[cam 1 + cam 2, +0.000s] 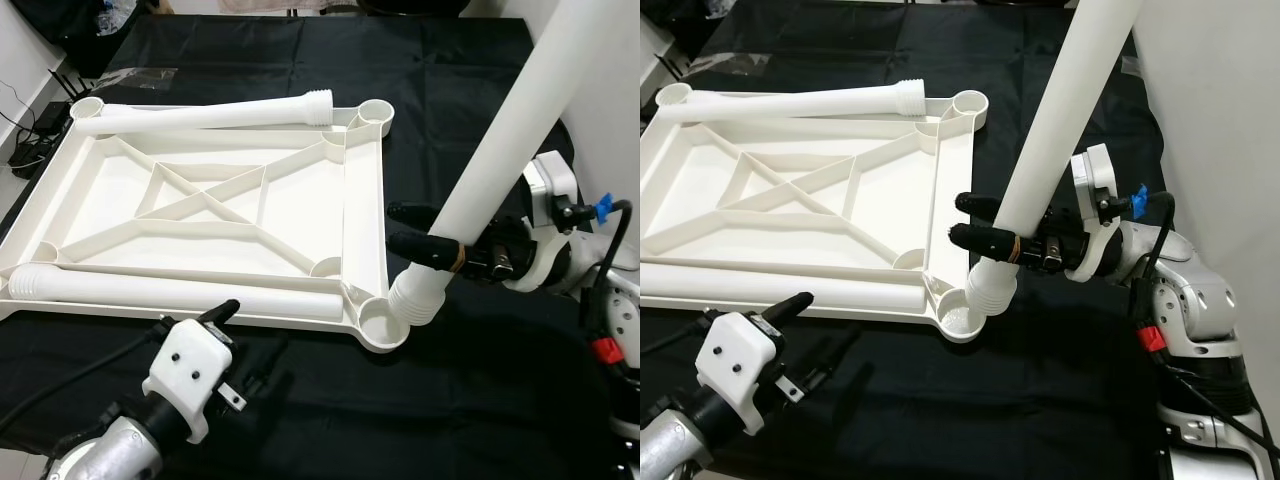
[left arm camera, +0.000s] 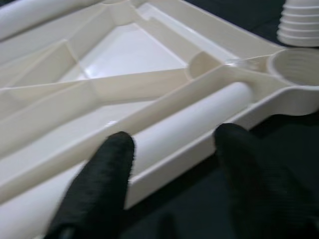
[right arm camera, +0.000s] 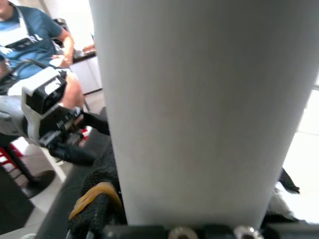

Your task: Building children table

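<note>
The right gripper (image 1: 985, 222) has its jaws closed around the white table leg (image 1: 1060, 120), just above the threaded end, which sits slanted at the corner socket (image 1: 960, 320) of the upturned tabletop (image 1: 200, 200). The left gripper (image 2: 172, 149) has its jaws wide apart, with a lying leg (image 1: 180, 292) between and ahead of them.

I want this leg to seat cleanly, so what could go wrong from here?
1. The table leg leans in the right tool, with its threaded end just above the corner socket; it could cross-thread or miss.
2. Pushing sideways might slide the tabletop across the black cloth.
3. The left tool sits by the loose leg and could nudge it.
</note>
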Robot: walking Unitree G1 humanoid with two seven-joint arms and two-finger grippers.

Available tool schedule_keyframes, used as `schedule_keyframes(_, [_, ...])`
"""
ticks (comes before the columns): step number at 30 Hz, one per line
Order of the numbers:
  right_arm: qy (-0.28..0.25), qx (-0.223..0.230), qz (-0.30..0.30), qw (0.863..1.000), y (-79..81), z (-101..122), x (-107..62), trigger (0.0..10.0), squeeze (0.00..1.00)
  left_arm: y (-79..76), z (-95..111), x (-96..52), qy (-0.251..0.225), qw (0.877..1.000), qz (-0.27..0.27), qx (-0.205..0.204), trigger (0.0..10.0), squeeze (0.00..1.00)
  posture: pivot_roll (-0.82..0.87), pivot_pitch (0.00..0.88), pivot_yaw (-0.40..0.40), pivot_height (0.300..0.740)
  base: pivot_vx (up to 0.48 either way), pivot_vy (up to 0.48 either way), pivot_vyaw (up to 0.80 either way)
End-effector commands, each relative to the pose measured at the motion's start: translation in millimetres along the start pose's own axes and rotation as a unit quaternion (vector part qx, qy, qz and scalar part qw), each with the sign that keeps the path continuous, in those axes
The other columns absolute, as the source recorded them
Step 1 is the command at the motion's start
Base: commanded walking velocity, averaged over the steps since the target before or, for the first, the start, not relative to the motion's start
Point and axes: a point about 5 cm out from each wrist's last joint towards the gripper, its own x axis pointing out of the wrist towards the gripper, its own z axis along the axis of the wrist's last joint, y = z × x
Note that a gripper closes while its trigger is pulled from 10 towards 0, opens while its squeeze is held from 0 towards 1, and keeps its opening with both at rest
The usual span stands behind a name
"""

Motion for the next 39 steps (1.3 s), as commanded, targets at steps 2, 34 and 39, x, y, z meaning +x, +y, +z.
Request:
schedule_keyframes(2, [0.006, -0.029, -0.008, 1.000, 3.6, -1.5, 6.8, 10.0, 0.00, 4.2, -4.5, -1.2, 0.009, 1.000, -0.002, 0.001, 0.0, 0.00, 0.03, 0.282, 0.030, 0.740, 0.000, 0.000, 0.00])
schedule_keyframes(34, [-0.089, -0.047, -0.202, 0.974, -3.5, -5.5, 73.0, 10.0, 0.00, 11.7, -42.9, 52.5, 0.078, 0.991, 0.107, -0.035, 10.0, 0.00, 0.00, 0.120, 0.039, 0.740, 0.000, 0.000, 0.00])
schedule_keyframes(39, [-0.043, -0.037, -0.255, 0.965, -7.2, -19.4, 78.1, 10.0, 0.00, 10.3, -43.3, 55.2, 0.076, 0.991, 0.107, -0.035, 10.0, 0.00, -0.01, 0.121, 0.036, 0.740, 0.000, 0.000, 0.11])
